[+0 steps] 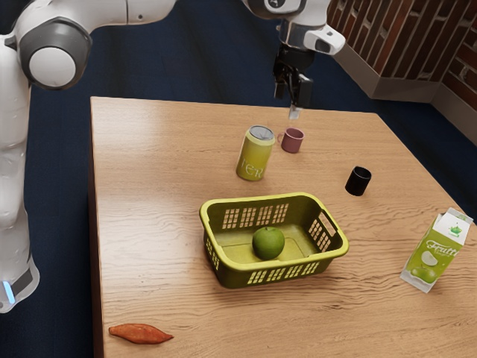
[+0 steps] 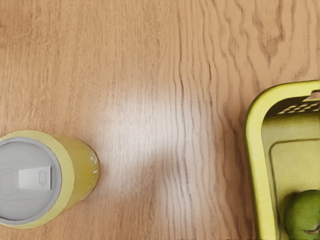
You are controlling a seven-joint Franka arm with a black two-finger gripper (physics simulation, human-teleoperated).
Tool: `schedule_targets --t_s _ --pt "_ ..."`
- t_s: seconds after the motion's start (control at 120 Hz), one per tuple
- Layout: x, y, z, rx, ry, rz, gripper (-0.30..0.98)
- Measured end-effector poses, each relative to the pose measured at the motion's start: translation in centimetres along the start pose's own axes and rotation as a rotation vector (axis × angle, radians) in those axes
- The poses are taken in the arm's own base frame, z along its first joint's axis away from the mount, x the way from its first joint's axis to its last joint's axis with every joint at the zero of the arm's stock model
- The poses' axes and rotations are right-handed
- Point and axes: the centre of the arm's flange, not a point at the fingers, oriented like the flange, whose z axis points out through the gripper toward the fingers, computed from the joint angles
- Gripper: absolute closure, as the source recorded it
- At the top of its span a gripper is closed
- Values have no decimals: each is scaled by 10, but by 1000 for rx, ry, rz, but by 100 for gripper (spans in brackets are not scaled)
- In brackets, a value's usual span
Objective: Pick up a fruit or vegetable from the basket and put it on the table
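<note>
"Green, the apple [image 1: 268, 243]: how many fruits does the basket [image 1: 334, 251] hold?"

"One. It sits on the basket's floor, inside the raised yellow-green rim."

"And out on the bench [image 1: 164, 246]?"

"Five things: one yellow can [image 1: 254, 156], one pink mug [image 1: 293, 141], one black cup [image 1: 358, 181], one carton [image 1: 434, 253] and one orange-red root vegetable [image 1: 140, 333]."

"How do they lie to the edges?"

"The mug is near the far edge, with the can near it, toward the basket. The carton stands near the edge at the exterior view's right. The root lies near the corner at the exterior view's lower left, well apart from the basket. The cup is between the mug and the carton."

"Where is the gripper [image 1: 293, 101]?"

"Raised above the bench, high over the far side by the mug. Its two fingers stand apart, with a gap between them."

"What room is there for moving?"

"A strip of bare wood runs between the can and the basket; the wrist view has it too, the can on one side, the basket's rounded corner and part of the apple on the other. A broader stretch of wood runs from the basket toward the exterior view's left edge of the bench."
</note>
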Motion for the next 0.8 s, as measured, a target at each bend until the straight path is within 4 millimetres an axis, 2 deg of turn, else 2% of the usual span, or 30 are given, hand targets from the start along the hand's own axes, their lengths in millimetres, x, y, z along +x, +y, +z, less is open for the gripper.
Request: schedule_targets --t_s 0.15,0.325,0.358,0.45,0.508,0.558,0.692,0.8 --pt "0 2 0 -5 -4 4 0" --pt "-2 -7 -4 -44 2 -24 0" --pt "-4 6 -8 -58 7 -23 0" --pt "-11 72 -15 -88 7 -30 0" --pt "-12 92 -11 -96 -12 -98 0" --pt "-10 89 -6 -97 -27 -194 0" --pt "-2 58 5 -87 -58 -505 0" --pt "-1 58 8 -77 -76 -717 0"
